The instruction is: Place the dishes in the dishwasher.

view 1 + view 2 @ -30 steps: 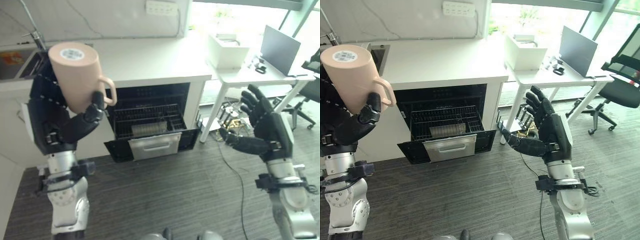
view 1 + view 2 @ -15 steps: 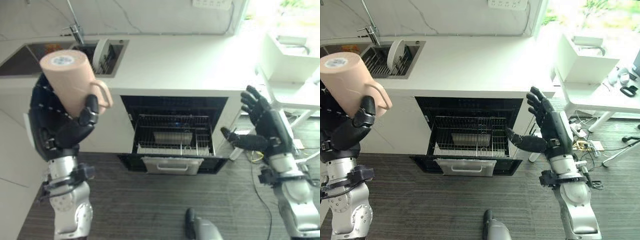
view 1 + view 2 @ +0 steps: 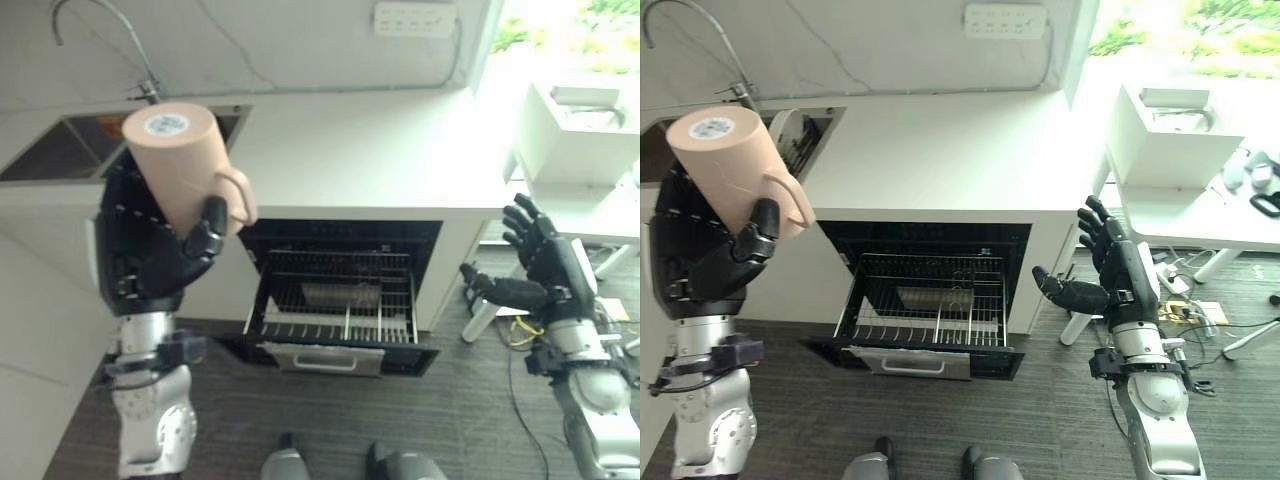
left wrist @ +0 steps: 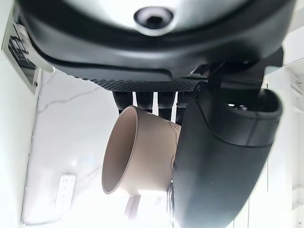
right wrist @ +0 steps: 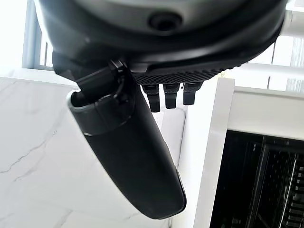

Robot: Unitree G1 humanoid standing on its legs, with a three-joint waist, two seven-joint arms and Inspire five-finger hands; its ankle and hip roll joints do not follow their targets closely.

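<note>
My left hand (image 3: 150, 265) is raised at the left, shut on a beige mug (image 3: 182, 165) held bottom up with its handle toward the right; the mug (image 4: 137, 161) shows between thumb and fingers in the left wrist view. Below the white counter (image 3: 370, 150) the dishwasher (image 3: 340, 290) stands open, its wire rack (image 3: 335, 310) pulled out over the lowered door. A white plate (image 3: 788, 135) stands in the sink rack at the counter's left. My right hand (image 3: 545, 275) is open at the right, beside the dishwasher's right side, holding nothing.
A sink (image 3: 60, 150) with a curved tap (image 3: 100, 40) lies at the counter's left. A white desk (image 3: 1200, 190) carrying a white box (image 3: 1170, 120) stands at the right, with cables on the floor under it. Dark floor (image 3: 450, 420) lies in front of the dishwasher.
The camera has shifted, so the dishwasher sits more central. My left hand with the mug has moved right and slightly down. My right hand has dropped lower and further right.
</note>
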